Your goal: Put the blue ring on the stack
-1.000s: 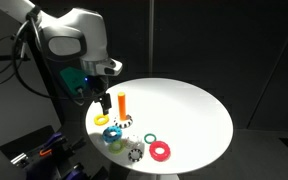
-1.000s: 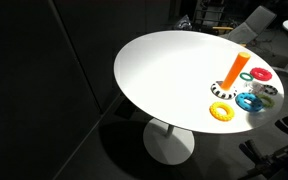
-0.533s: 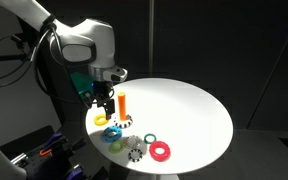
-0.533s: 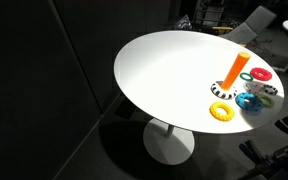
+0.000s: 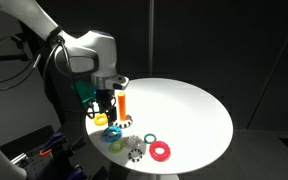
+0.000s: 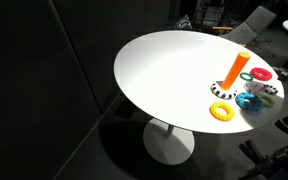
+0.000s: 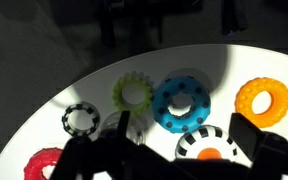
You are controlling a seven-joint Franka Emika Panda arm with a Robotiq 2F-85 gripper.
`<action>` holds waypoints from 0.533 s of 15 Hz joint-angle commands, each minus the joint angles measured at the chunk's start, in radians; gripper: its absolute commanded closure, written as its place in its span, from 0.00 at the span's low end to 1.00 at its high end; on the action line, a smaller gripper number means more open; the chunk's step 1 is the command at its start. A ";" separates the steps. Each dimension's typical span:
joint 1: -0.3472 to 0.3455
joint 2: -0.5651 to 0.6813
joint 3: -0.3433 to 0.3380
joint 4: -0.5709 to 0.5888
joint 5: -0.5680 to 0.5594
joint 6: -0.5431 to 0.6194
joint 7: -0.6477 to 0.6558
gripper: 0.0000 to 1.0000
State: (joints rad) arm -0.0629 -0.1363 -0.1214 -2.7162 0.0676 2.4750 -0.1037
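Observation:
The blue ring (image 7: 181, 102) lies flat on the white table, studded with dark dots; it also shows in both exterior views (image 5: 114, 132) (image 6: 249, 101). The stack is an upright orange peg (image 5: 124, 103) (image 6: 236, 68). From above in the wrist view it shows as an orange top (image 7: 209, 156) on a black-and-white striped base. My gripper (image 5: 106, 103) hangs above the rings, just beside the peg. In the wrist view the gripper (image 7: 184, 135) is open and empty. Its dark fingers (image 7: 246, 132) stand on either side of the peg, just below the blue ring. It is out of view in the other exterior view.
A yellow ring (image 7: 263, 101) (image 5: 101, 120), a yellow-green ring (image 7: 134, 93), a small black ring (image 7: 81, 120), a dark green ring (image 5: 150, 138) and a red ring (image 5: 161, 151) lie round the blue one. All lie near the round table's edge (image 6: 134, 95).
The arm has moved down, bringing the gripper lower over the rings, close beside the peg. The rings and peg have not moved.

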 commanded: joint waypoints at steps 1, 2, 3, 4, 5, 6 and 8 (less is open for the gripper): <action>-0.012 0.079 -0.007 0.010 0.017 0.086 -0.047 0.00; -0.013 0.099 -0.007 0.008 0.023 0.121 -0.062 0.00; -0.015 0.119 -0.006 0.007 0.027 0.151 -0.076 0.00; -0.017 0.141 -0.005 0.006 0.033 0.188 -0.094 0.00; -0.019 0.161 -0.003 0.007 0.042 0.214 -0.116 0.00; -0.022 0.182 0.000 0.010 0.049 0.237 -0.136 0.00; -0.031 0.220 0.009 0.017 0.071 0.271 -0.187 0.00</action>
State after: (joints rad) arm -0.0747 0.0332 -0.1251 -2.7162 0.0956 2.7009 -0.2054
